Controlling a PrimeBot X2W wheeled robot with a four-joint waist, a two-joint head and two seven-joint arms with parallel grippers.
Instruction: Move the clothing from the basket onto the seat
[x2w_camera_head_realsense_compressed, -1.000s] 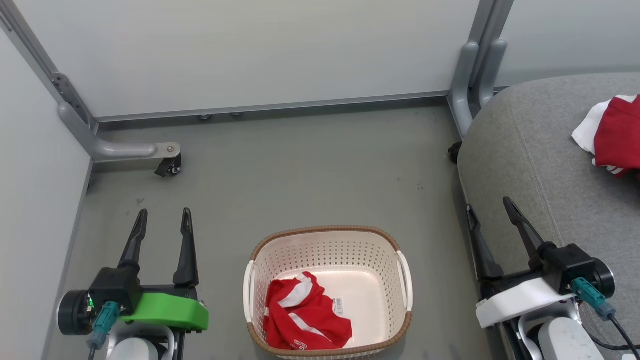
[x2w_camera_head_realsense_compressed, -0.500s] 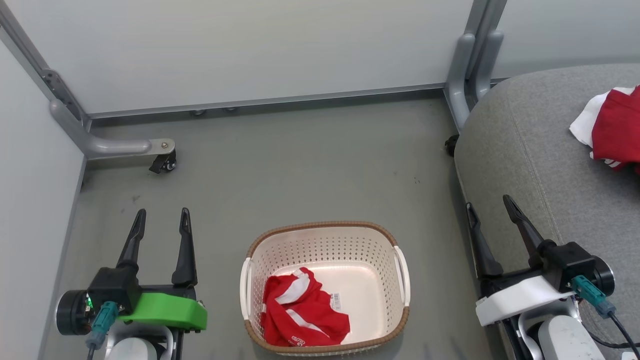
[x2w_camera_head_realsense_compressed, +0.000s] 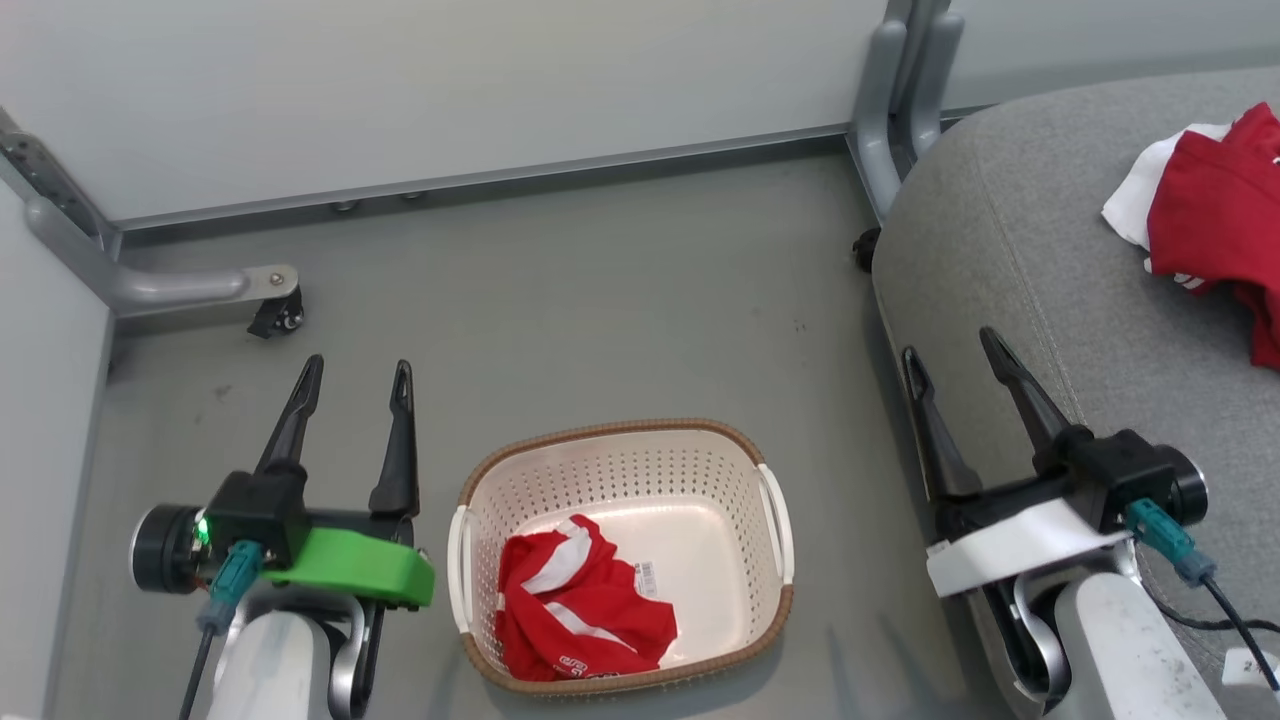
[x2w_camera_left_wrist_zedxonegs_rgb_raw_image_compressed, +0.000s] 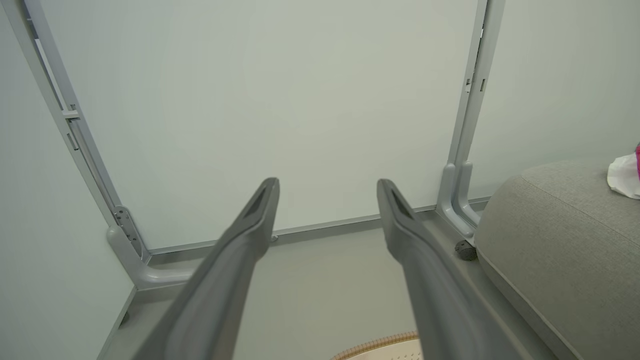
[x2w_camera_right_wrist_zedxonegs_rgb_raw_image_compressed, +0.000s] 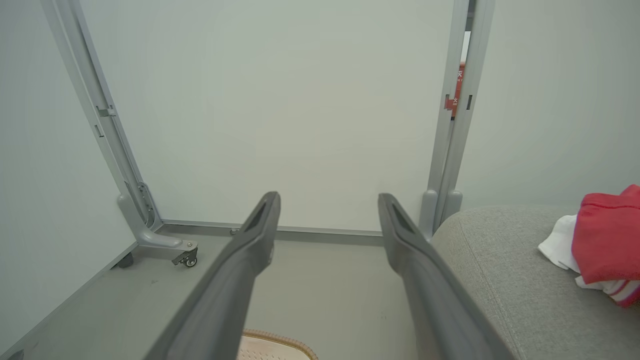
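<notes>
Pale partition panels (x2w_camera_head_realsense_compressed: 450, 90) in grey metal frames (x2w_camera_head_realsense_compressed: 170, 287) on castors (x2w_camera_head_realsense_compressed: 286, 319) enclose a grey floor (x2w_camera_head_realsense_compressed: 600, 300).

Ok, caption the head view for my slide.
Left gripper and right gripper, both open, flank the basket holding a red garment; another garment lies on the seat.

The basket (x2w_camera_head_realsense_compressed: 600, 432) stands on the floor (x2w_camera_head_realsense_compressed: 600, 300) between the left gripper (x2w_camera_head_realsense_compressed: 358, 363) and the right gripper (x2w_camera_head_realsense_compressed: 948, 342). 1 garment (x2w_camera_head_realsense_compressed: 575, 620) lies in its near left corner. The seat (x2w_camera_head_realsense_compressed: 1010, 230) is right of the basket; a 2nd garment (x2w_camera_head_realsense_compressed: 1210, 200) lies on it, far from its left edge.
</notes>
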